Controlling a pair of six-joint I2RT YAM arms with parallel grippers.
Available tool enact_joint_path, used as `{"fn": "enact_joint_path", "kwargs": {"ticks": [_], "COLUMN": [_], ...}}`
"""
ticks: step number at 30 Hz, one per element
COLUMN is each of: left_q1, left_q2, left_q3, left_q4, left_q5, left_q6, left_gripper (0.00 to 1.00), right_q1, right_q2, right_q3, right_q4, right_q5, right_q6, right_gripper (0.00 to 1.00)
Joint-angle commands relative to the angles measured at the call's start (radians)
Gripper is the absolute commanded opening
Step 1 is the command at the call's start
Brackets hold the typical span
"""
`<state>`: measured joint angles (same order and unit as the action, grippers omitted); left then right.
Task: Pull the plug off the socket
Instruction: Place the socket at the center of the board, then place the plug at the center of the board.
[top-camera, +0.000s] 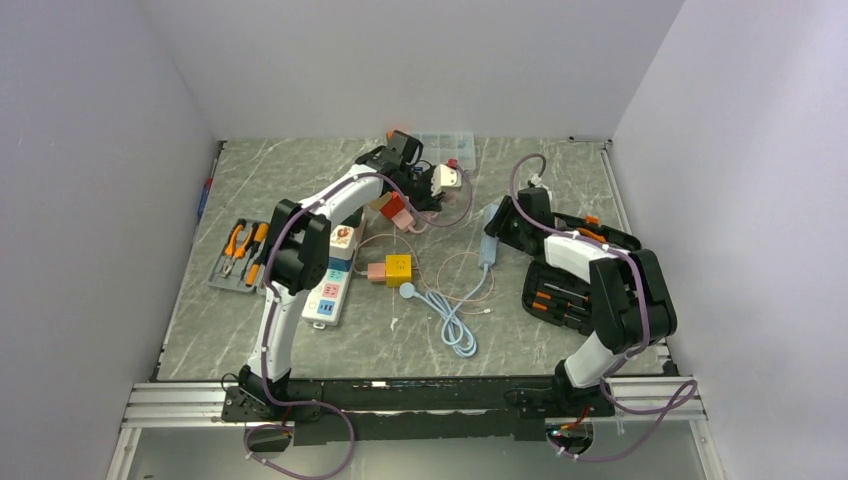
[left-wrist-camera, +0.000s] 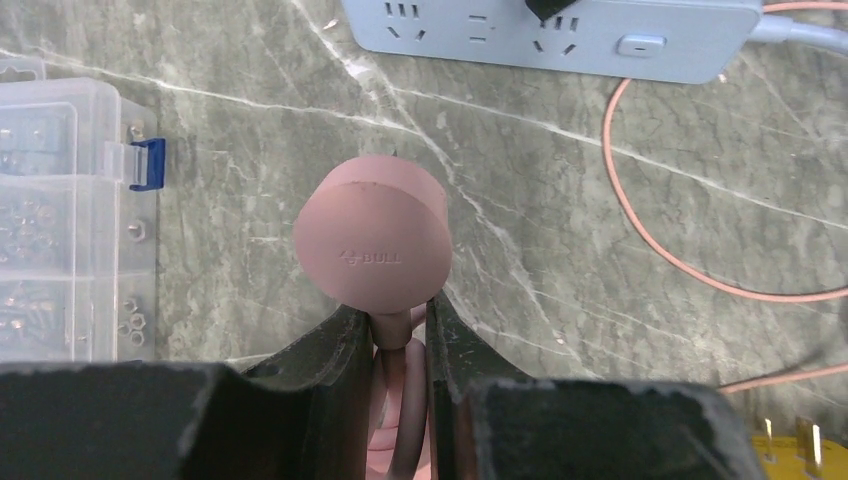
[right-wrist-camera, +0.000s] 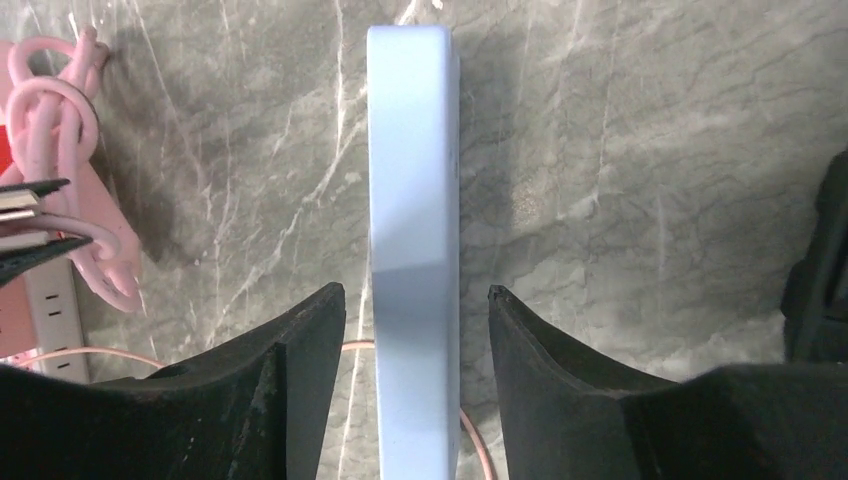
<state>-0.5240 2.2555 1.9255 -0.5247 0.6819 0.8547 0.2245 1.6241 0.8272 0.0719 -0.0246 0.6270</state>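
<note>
Top external view: the socket (top-camera: 332, 285), a long white strip with pastel outlet faces, lies on the left-centre of the worktop (top-camera: 560, 180). It runs near to far and is partly under the left arm's forearm. The left pincer (top-camera: 424, 186) reaches to the far middle, beyond the socket's far end and apart from it. The left wrist camera shows this pincer (left-wrist-camera: 390, 318) closed tight on the neck of a round pink plug (left-wrist-camera: 370, 232), where its cord leaves. The plug's flat back, lettered BULL, faces the lens, and its prongs are hidden.

To the right lies a light blue strip (top-camera: 488, 238). The right pincer (right-wrist-camera: 415, 295) straddles it, spread wide with a gap on each side, gripping nothing. No plug sits in this blue strip.

A clear compartment box (top-camera: 445, 145) lies at the far edge and a tray of orange-handled pliers (top-camera: 240, 255) at the left. A black screwdriver case (top-camera: 560, 290) is at the right. A yellow block (top-camera: 398, 268) and a coiled pale blue cable (top-camera: 452, 322) lie in the middle.
</note>
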Motion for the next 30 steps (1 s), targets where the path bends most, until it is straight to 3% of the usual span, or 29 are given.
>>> {"fn": "enact_joint_path", "kwargs": {"ticks": [1, 7, 11, 15, 24, 30], "left_q1": [0.003, 0.007, 0.004, 0.005, -0.004, -0.004], "left_q2": [-0.011, -0.114, -0.183, -0.224, -0.181, -0.142], "left_q3": [0.098, 0.040, -0.029, -0.068, -0.062, -0.032], "left_q4": [-0.121, -0.359, -0.535, -0.603, -0.428, -0.379], "left_q5": [0.150, 0.401, 0.432, 0.399, 0.243, 0.212], "left_q6": [0.067, 0.362, 0.717, 0.936, 0.893, 0.857], "left_gripper": [0.00, 0.00, 0.00, 0.00, 0.00, 0.00], "right_q1": [-0.007, -0.011, -0.013, -0.014, -0.012, -0.013], "right_q2": [-0.088, -0.188, -0.215, -0.202, -0.196, -0.188], "right_q3": [0.029, -0.043, -0.063, -0.074, -0.092, -0.093], "right_q4": [-0.018, 0.049, 0.069, 0.078, 0.079, 0.060], "right_q5": [0.053, 0.033, 0.031, 0.031, -0.006, 0.000], "right_q6": [-0.016, -0.022, -0.024, -0.018, -0.005, -0.004], "right_gripper": [0.56, 0.48, 0.47, 0.47, 0.45, 0.45]}}
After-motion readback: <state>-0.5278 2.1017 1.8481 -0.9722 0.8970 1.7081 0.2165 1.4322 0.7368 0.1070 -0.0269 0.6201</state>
